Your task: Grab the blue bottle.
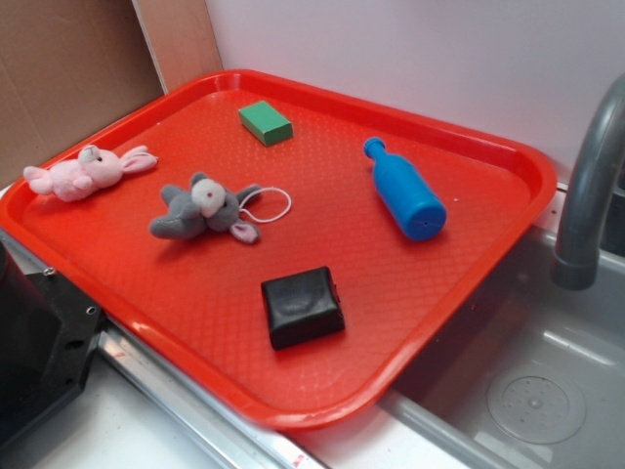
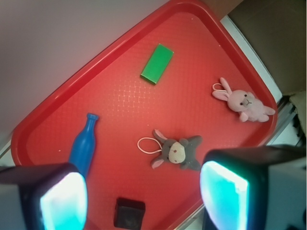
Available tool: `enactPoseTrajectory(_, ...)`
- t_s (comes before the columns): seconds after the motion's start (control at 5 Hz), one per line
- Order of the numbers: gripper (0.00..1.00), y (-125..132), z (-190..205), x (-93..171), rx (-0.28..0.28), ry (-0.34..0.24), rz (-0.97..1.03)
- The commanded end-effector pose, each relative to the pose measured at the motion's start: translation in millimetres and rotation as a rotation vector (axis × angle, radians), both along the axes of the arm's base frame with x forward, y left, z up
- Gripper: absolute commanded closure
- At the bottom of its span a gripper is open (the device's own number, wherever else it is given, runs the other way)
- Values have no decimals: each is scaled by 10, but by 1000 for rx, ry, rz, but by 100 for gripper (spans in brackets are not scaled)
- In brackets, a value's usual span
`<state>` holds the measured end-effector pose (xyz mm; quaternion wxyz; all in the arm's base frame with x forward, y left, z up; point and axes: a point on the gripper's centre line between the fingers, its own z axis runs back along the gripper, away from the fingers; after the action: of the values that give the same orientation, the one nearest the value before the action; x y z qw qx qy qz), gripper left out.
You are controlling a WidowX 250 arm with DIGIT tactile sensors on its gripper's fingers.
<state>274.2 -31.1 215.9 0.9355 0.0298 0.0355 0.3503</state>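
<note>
Room is left on every side of the blue bottle (image 1: 405, 190), which is seen lying on its side on the right part of the red tray (image 1: 195, 293), its narrow capped neck turned toward the far rim and its flat base toward the near right rim, with bare tray all around it. The tray is of hard plastic with a fine dimpled floor, a raised lip and rounded corners; its right edge is set just beside a grey sink basin (image 1: 547, 391) and a curved grey faucet (image 1: 586, 195). A green rectangular block (image 1: 266, 122) is placed near the far rim, a black glossy squarish block (image 1: 303, 307) toward the near edge, and a grey plush toy (image 1: 203, 208) with a white cord loop in the middle. A pink plush rabbit (image 1: 86, 172) is laid against the left rim. In the wrist view the claw (image 2: 144, 196) is shown released, both pads spread wide above the tray with nothing held between them, the bottle's base being hidden behind one pad.
</note>
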Motion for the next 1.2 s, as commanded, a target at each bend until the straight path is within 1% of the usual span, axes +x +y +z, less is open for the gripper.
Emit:
enactPoseTrajectory(0.0,0,112,118,21,-83,-93,187)
enactPoseTrajectory(0.2,0,-138,224,162,-52,-131,235)
enactPoseTrajectory(0.4,0,-409,120,275,-37,-109,218)
enactPoseTrajectory(0.6,0,-524,-133,289,10,-11,291)
enactPoseTrajectory(0.8,0,-489,-483,133,5,112,350)
enactPoseTrajectory(1.0,0,-303,-709,73,85,136,296)
